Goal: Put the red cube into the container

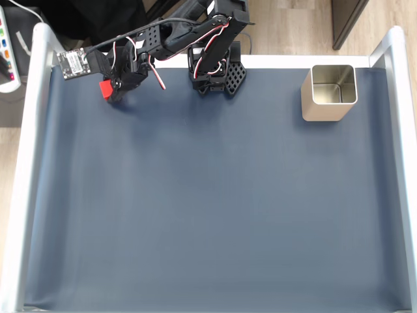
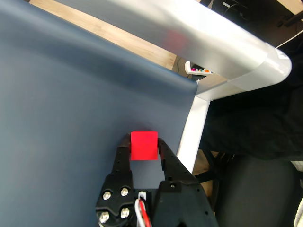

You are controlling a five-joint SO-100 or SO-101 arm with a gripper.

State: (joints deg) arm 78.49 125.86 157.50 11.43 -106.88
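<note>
Red cube (image 2: 144,145) square in tool (image 2: 143,147)

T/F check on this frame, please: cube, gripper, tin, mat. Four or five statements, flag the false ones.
1. The gripper is shut on the red cube. True.
2. The cube already lies in the tin. False: the tin looks empty; the cube is in the gripper at the mat's far-left corner in the fixed view.
3. The tin stands upright, open top up. True.
4. The tin sits right beside the gripper. False: it is near the far-right corner of the blue mat, on the other side of the arm's base.
5. The cube is green. False: it is bright red.
</note>
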